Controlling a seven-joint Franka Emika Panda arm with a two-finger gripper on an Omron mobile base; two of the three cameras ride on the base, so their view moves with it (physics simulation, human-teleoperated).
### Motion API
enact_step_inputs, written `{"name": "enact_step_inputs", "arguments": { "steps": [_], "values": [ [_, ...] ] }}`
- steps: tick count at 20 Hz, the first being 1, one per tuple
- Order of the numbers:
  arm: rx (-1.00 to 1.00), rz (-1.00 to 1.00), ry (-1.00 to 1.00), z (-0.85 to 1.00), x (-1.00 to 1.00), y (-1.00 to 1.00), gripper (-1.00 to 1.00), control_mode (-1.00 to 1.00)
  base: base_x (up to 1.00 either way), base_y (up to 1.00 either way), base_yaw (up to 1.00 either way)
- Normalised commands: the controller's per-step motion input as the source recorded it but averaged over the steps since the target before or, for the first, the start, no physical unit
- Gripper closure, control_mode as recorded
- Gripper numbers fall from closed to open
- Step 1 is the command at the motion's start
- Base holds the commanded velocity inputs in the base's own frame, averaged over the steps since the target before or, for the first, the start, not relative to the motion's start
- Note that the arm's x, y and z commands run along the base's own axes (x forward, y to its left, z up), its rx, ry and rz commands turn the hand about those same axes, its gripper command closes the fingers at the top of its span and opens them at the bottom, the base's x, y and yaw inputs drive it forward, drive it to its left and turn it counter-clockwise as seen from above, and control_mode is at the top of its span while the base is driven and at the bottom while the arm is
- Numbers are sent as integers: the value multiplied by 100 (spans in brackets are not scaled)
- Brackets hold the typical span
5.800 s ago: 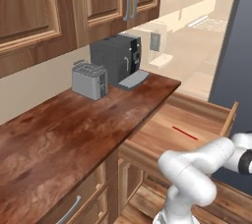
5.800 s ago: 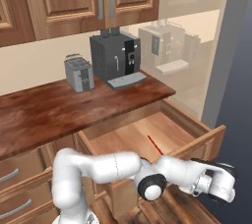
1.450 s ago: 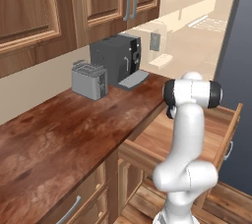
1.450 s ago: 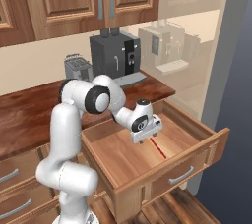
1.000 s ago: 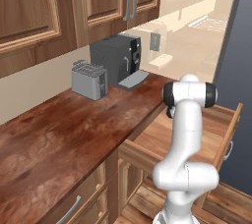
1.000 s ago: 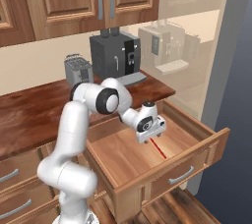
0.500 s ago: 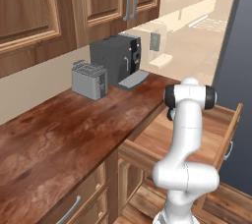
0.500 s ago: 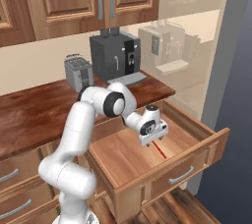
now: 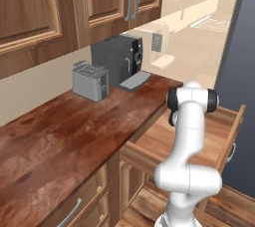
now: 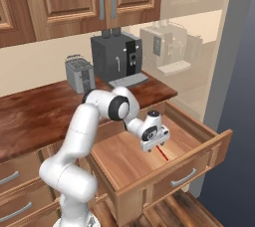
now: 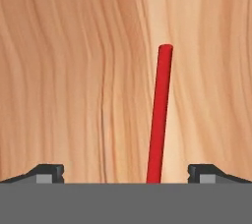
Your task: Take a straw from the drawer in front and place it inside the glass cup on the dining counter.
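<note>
While jaws gape, straw [image 11: 160, 115] between, drawer [image 10: 196, 154] floor.

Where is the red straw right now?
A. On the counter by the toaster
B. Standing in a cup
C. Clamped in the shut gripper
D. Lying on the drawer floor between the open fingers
D: the straw lies flat on the drawer wood, with the open gripper straddling it, fingertips apart.

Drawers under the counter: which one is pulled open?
The right-hand drawer, pulled out, with the red straw on its floor beneath the open end effector. The drawers left of it sit flush and closed.
</note>
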Motion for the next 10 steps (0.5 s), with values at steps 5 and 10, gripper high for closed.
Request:
{"name": "enact_step_inputs", "arguments": {
  "steps": [5,10],
  "values": [
    [0,0,0,-17,13,0,-100,-100,0,0,0],
    [0,0,5,0,49,-5,-100,-100,0,0,0]
  ]
}}
